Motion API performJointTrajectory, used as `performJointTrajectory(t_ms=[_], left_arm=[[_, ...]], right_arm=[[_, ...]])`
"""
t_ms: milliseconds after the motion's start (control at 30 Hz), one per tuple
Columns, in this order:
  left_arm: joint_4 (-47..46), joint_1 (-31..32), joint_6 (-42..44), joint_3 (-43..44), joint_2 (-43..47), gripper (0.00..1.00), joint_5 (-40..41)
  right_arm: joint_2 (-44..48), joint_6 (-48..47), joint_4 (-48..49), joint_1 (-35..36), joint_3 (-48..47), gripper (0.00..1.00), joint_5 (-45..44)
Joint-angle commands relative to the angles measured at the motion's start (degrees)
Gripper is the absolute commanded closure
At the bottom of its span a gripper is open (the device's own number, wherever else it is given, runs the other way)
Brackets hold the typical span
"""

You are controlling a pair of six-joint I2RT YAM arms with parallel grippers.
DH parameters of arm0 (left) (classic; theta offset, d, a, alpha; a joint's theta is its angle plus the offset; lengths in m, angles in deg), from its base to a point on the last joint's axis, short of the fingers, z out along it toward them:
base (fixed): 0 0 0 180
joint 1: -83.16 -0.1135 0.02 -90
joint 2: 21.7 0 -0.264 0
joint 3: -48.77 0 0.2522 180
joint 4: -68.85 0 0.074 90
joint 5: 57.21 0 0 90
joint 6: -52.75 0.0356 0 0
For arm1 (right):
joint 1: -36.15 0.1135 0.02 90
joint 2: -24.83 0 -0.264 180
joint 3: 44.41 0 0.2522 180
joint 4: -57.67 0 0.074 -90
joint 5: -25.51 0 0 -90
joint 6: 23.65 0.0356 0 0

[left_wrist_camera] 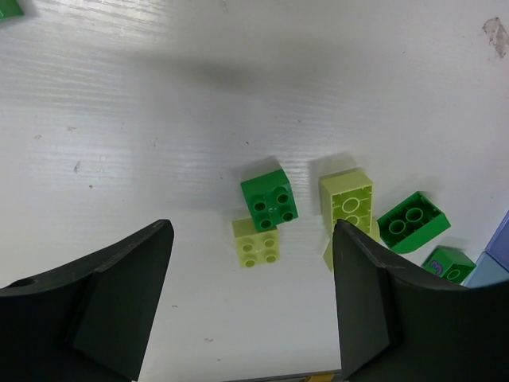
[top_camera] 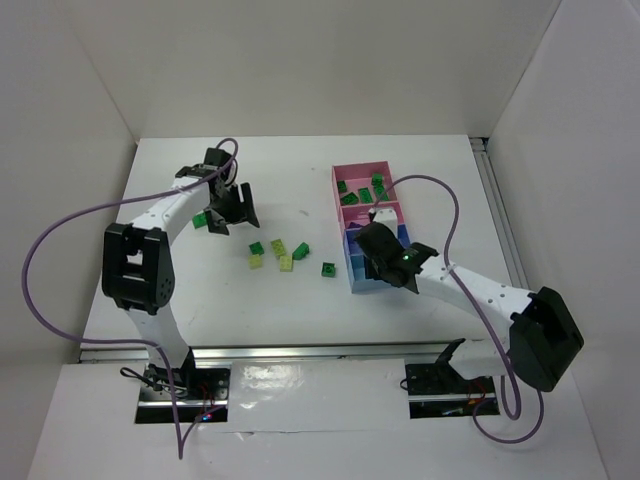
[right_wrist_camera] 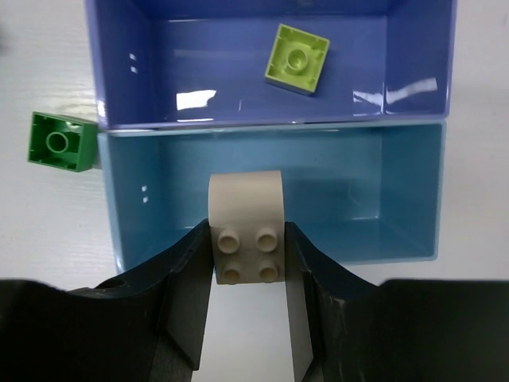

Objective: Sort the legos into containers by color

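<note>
My right gripper (right_wrist_camera: 246,248) is shut on a cream-white brick (right_wrist_camera: 245,205) and holds it over the near edge of the light blue bin (right_wrist_camera: 398,199). The periwinkle bin (right_wrist_camera: 119,72) beside it holds one pale yellow-green brick (right_wrist_camera: 297,57). My left gripper (left_wrist_camera: 252,239) is open and empty, above the table. Below it lie a dark green brick (left_wrist_camera: 270,199), a pale yellow-green brick (left_wrist_camera: 255,241), a longer pale brick (left_wrist_camera: 347,199) and a green brick (left_wrist_camera: 412,221). In the top view the left gripper (top_camera: 232,220) is left of this loose cluster (top_camera: 278,255), and the right gripper (top_camera: 383,252) covers the near bins.
The far pink bin (top_camera: 340,172) holds several dark green bricks. A dark green brick (top_camera: 328,269) lies just left of the bins, and shows in the right wrist view (right_wrist_camera: 61,142). Another green brick (top_camera: 202,220) lies by the left gripper. White walls enclose the table.
</note>
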Motion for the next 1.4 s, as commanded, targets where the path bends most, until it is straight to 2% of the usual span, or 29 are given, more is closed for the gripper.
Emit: performJointTrajectory(t_ms=[0,100,200,233,333,367,400,433,467,533,600,633,667,800,900,1033,1067,1333,1367], left_arm=[[0.1,0.7,-1.0,2.6,-1.2,0.15,-0.9],[0.1,0.7,-1.0,3.7,-2.6,0.15,-1.4],[0.6,0.7,-1.0,4.9,-3.8,0.15,-1.4],[0.6,0.7,-1.0,4.9,-3.8,0.15,-1.4],[0.6,0.7,-1.0,5.5,-4.3,0.15,-1.4],[0.6,0.7,-1.0,6.2,-5.0,0.15,-1.4],[0.6,0.7,-1.0,6.8,-5.0,0.15,-1.4],[0.6,0.7,-1.0,7.3,-5.5,0.15,-1.4],[0.6,0.7,-1.0,7.3,-5.5,0.15,-1.4],[0.6,0.7,-1.5,7.9,-6.1,0.15,-0.9],[0.6,0.7,-1.5,7.9,-6.1,0.15,-0.3],[0.6,0.7,-1.5,8.4,-6.1,0.15,-0.3],[0.6,0.7,-1.5,8.4,-6.1,0.15,0.3],[0.6,0.7,-1.5,9.0,-5.5,0.15,0.3],[0.6,0.2,-1.5,8.4,-4.9,0.15,0.8],[0.1,-0.9,-1.0,7.1,-3.4,0.15,0.8],[0.1,-1.5,-1.0,6.5,-3.4,0.15,0.8],[-0.4,-2.6,-0.5,5.4,-1.7,0.15,0.8],[-0.4,-2.6,-0.5,5.4,-1.7,0.15,0.8]], right_arm=[[2.6,3.9,1.0,-1.4,1.3,0.71,0.0],[0.8,3.1,1.5,-1.9,1.3,0.68,0.0],[0.2,2.0,2.2,-1.9,0.7,0.33,0.8],[0.2,1.3,2.2,-2.5,-0.1,0.28,0.8],[0.9,0.1,1.7,-2.5,-2.3,0.28,0.8],[0.9,-0.6,1.7,-2.5,-2.9,0.33,0.8],[1.6,-0.6,2.2,-2.5,-3.5,0.44,0.8],[1.6,-2.2,3.0,-2.5,-4.6,0.61,1.3],[1.6,-2.9,3.0,-2.5,-5.4,0.61,1.9],[-0.1,-3.4,3.0,-2.5,-7.9,0.79,2.4],[-1.9,-4.2,3.0,-2.5,-9.5,0.81,2.4],[-3.8,-4.7,3.0,-3.2,-11.3,0.78,2.4],[-5.0,-5.6,4.4,-4.0,-12.3,0.70,4.4],[-13.2,-7.8,5.3,-6.6,-20.0,0.28,10.5],[-20.2,-9.1,6.1,-9.6,-26.4,0.21,15.1],[-28.8,-9.9,6.6,-12.9,-33.7,0.21,20.8],[-32.4,-9.9,6.0,-12.9,-35.5,0.21,20.8],[-44.1,-10.4,8.5,-15.4,-50.7,0.21,22.5],[-47.8,-10.4,6.4,-15.4,-52.9,0.21,23.4]])
